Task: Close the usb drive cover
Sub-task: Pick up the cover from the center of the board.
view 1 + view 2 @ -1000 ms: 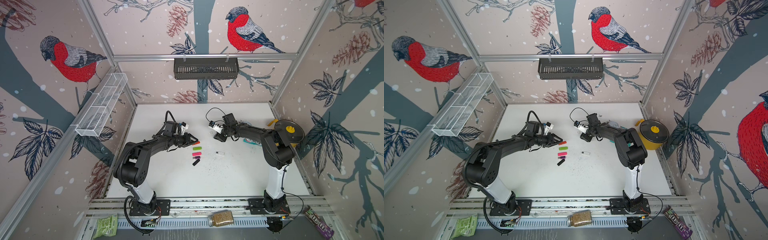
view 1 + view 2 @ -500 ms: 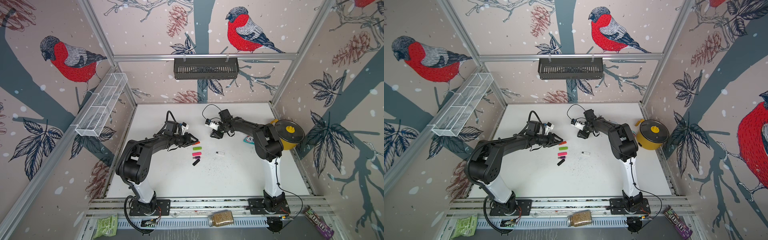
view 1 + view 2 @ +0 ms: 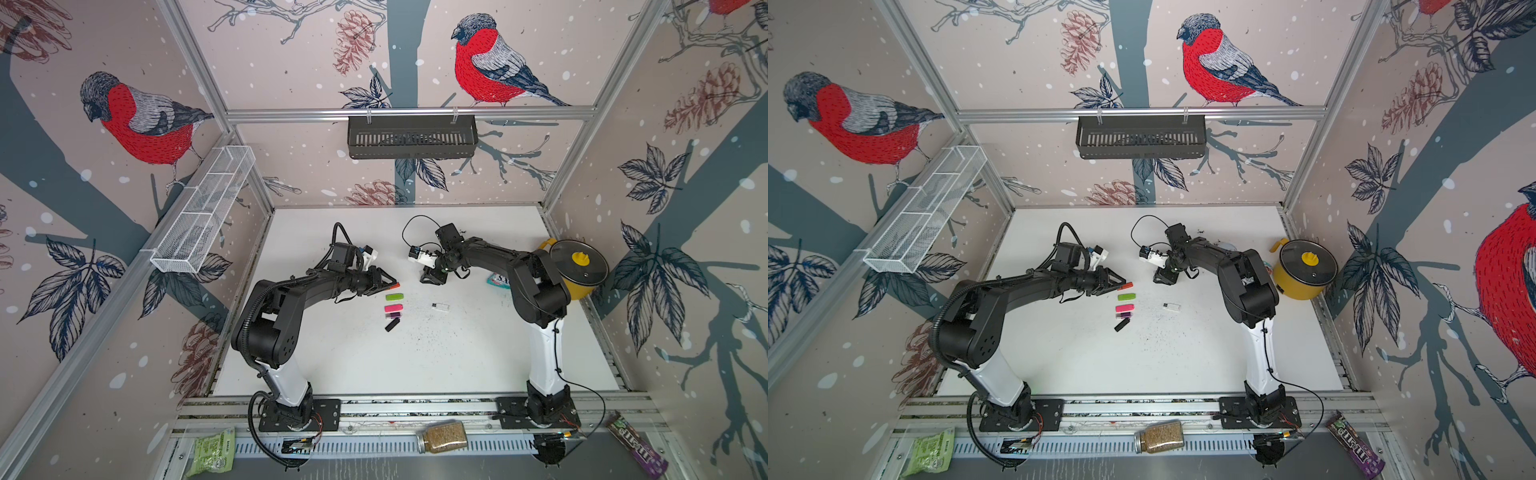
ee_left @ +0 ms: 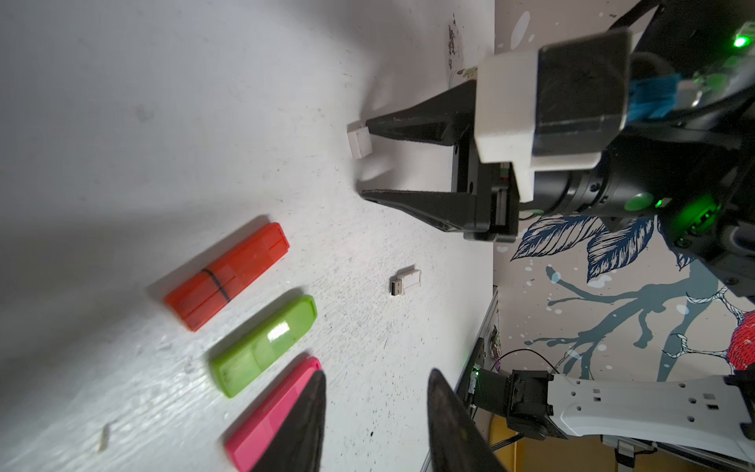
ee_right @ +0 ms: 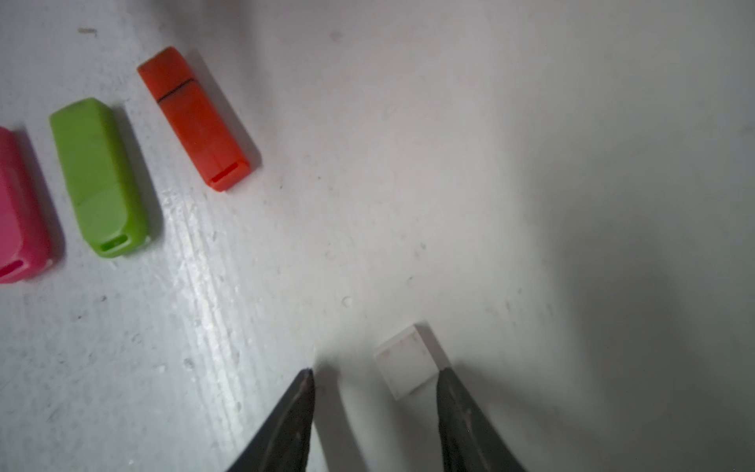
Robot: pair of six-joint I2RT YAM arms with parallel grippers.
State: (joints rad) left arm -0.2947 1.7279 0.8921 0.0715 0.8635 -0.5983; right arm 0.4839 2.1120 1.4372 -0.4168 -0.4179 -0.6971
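Lying nearest on the counter [image 3: 374,365], the coloured drives [image 3: 393,308] all appear capped, so probably finished. At their 3 o'clock rests the white usb drive [image 4: 404,282], plug bare. The left gripper [image 4: 376,374] hovers with jaws parted, holding nothing. Farther off, at the drive's 12 o'clock, the right gripper [image 5: 375,374] stands open and empty. One fingertip touches the white cover [image 5: 408,359], presumably lined up for pickup.

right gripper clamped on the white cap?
No: the right wrist view shows the right gripper open, the white cap lying on the table beside one jaw, clear of the other.
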